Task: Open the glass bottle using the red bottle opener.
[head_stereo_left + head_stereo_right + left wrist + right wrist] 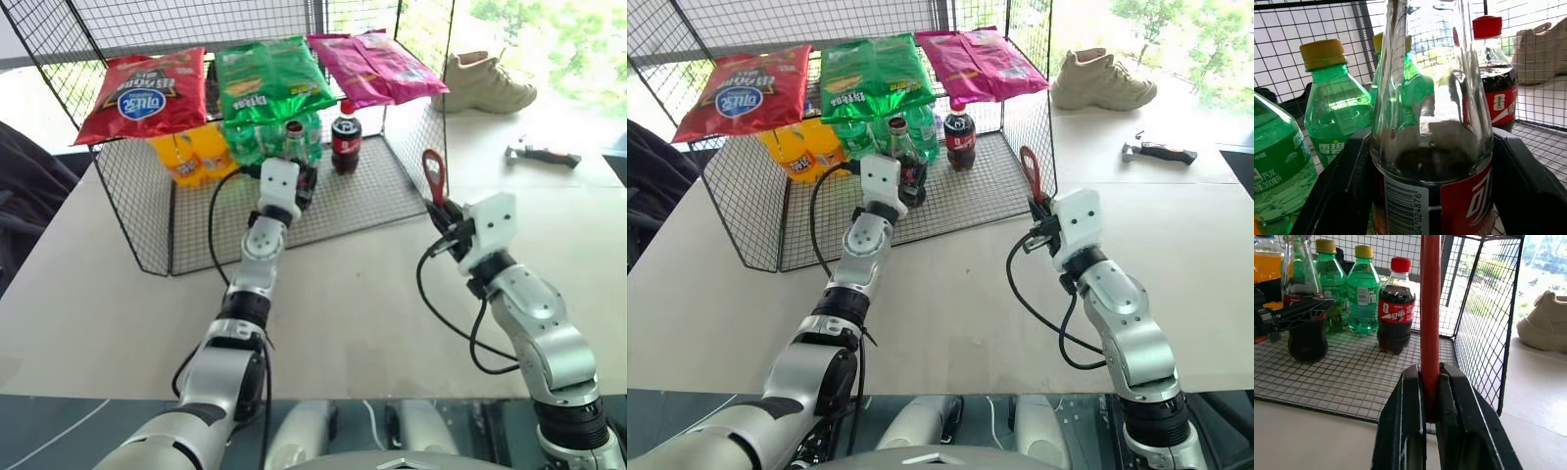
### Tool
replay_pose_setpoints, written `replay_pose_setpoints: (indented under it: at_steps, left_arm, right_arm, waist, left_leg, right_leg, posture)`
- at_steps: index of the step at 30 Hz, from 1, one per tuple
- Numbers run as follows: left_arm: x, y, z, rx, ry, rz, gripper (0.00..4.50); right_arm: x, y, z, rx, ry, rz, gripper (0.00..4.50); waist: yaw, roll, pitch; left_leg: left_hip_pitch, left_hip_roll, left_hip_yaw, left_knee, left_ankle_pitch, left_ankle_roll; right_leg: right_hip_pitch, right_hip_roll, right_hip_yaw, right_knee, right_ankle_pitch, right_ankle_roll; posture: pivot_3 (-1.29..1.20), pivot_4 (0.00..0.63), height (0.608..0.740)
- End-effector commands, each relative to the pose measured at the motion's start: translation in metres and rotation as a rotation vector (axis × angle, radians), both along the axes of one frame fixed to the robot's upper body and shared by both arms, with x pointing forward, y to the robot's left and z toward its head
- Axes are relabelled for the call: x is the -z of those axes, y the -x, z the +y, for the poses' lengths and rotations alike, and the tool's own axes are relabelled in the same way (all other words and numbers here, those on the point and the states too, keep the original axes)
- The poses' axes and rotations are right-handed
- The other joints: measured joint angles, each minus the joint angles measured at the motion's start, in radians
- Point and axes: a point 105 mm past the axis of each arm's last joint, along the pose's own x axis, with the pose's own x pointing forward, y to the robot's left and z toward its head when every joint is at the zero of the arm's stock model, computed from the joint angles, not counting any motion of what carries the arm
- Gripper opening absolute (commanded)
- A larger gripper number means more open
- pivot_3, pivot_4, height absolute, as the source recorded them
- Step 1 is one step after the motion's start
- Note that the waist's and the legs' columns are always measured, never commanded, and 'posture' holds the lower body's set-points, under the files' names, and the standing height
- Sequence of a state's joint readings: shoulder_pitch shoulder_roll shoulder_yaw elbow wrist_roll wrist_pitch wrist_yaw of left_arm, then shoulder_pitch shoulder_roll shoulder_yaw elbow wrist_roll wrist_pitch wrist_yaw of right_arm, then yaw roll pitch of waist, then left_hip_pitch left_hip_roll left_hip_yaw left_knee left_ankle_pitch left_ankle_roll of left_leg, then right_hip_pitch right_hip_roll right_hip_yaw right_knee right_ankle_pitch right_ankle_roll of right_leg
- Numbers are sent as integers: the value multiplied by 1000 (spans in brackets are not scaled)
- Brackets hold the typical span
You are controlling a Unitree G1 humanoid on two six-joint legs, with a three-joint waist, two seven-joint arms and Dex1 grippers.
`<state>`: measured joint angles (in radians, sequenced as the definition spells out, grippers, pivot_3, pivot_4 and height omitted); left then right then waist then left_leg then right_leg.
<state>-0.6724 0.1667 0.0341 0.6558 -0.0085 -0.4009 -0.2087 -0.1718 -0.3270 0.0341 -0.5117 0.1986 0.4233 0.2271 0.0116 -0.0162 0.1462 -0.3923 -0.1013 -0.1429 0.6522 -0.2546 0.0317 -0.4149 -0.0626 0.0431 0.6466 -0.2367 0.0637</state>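
The bottle (1432,147) stands on the wire shelf floor (362,196) among green bottles (1334,105); the left end effector (911,181) has a finger on either side of it, whether gripping I cannot tell; the right end effector (1431,396) is clenched on the opener (434,176), upright above the tabletop (372,284).

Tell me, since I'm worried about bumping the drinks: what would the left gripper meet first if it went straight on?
The glass bottle. It stands between the left gripper's fingers already, so any advance likely presses it toward the green bottles behind.
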Motion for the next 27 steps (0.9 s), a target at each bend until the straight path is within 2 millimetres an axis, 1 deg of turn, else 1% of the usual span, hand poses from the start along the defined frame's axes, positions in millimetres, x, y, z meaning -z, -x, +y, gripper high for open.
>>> replay_pose_setpoints:
  at_steps: [1,5,8,9,11,16,18,23,24,25,27]
  left_arm:
    - [-15,21,-29,223,26,-43,2573]
    - [-14,52,-59,499,49,-1,2573]
    - [-11,78,-79,695,28,39,2573]
    - [-10,85,-85,750,31,57,2573]
    - [-7,95,-92,815,33,87,2573]
    - [4,107,-105,890,-3,142,2573]
    - [7,107,-107,893,-27,147,2573]
    - [6,106,-107,887,-60,125,2573]
    - [6,107,-107,890,-60,122,3073]
    - [5,107,-107,895,-65,116,3373]
    - [4,108,-106,897,-67,106,4229]
  right_arm:
    - [-20,-3,-20,86,10,-97,0]
    - [-25,-8,-42,209,34,-137,0]
    - [-29,-12,-58,312,27,-168,0]
    - [-31,-13,-64,343,21,-176,0]
    - [-33,-15,-70,380,16,-189,0]
    - [-33,-15,-76,410,12,-196,0]
    - [-32,-13,-76,410,10,-196,0]
    - [-31,-11,-75,410,7,-195,0]
    - [-30,-11,-75,410,7,-194,0]
    - [-30,-10,-75,411,6,-193,0]
    - [-28,-10,-75,410,2,-190,0]
  waist:
    - [3,0,0]
    - [1,0,0]
    - [-3,0,0]
    - [-5,0,0]
    - [-10,1,0]
    - [-22,1,0]
    - [-23,1,0]
    - [-22,1,0]
    - [-22,1,0]
    - [-22,1,0]
    - [-22,1,0]
  left_leg:
    - [0,0,0,0,0,0]
    - [0,0,0,0,0,0]
    - [0,0,0,0,0,0]
    - [0,0,0,0,0,0]
    - [1,0,1,0,0,0]
    - [3,0,2,0,1,-1]
    - [5,1,4,0,1,-1]
    - [7,1,6,0,1,-1]
    - [8,1,6,0,1,-1]
    - [8,1,6,0,1,-1]
    - [8,1,6,0,1,-1]
  right_leg:
    - [0,0,0,0,0,0]
    - [0,0,0,0,0,0]
    - [0,0,1,0,0,0]
    - [0,0,1,1,0,0]
    - [0,0,1,2,0,0]
    - [0,1,3,5,0,0]
    - [0,1,5,7,0,-1]
    - [2,1,7,7,0,0]
    - [2,1,7,7,0,0]
    - [2,1,7,8,0,0]
    - [2,1,8,8,0,0]
  posture:
    - [0,150,732]
    - [0,150,732]
    - [0,150,732]
    - [0,150,732]
    - [0,150,732]
    - [0,150,732]
    - [0,150,732]
    - [0,150,732]
    - [0,150,732]
    - [0,150,732]
    - [0,150,732]
